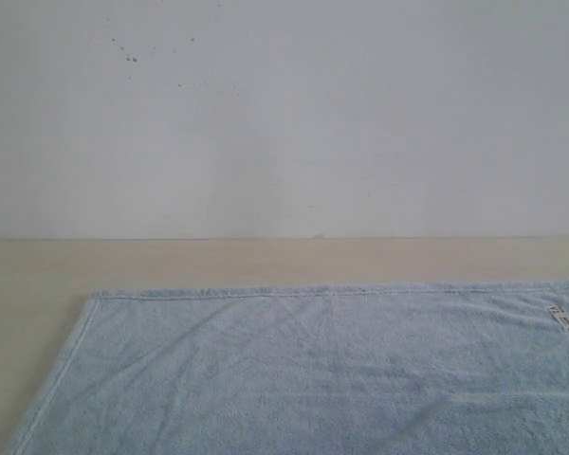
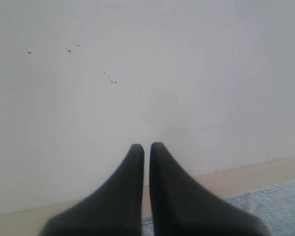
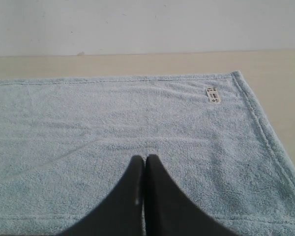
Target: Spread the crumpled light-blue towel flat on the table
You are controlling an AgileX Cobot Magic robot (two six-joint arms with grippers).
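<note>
On the wide, smooth, pale beige wood-look table (image 1: 266,261) lies a large, fluffy, light-blue terry-cloth towel (image 1: 313,379). It is spread out flat, with only a few soft lines in the cloth. Its far side, with a thin stitched hem (image 1: 322,291), runs along the table's far edge, and a strip of bare table shows between the two. One far corner of the towel points toward the table's left side. Close to the other far corner, toward the table's right side, sits a small white printed tag (image 1: 562,320). The near edge of the towel shows in the right wrist view. Behind the table's far edge stands a plain white wall (image 1: 284,114) with some tiny dark specks (image 1: 131,59) on it. The left gripper (image 2: 146,147) has two dark pointed fingers (image 2: 128,196) pressed close together, holding nothing, and it faces the wall by the towel's edge. The right gripper (image 3: 145,160) also has its dark fingers (image 3: 162,206) squeezed together on nothing, high up by the near edge of the towel. It does not touch the cloth.
</note>
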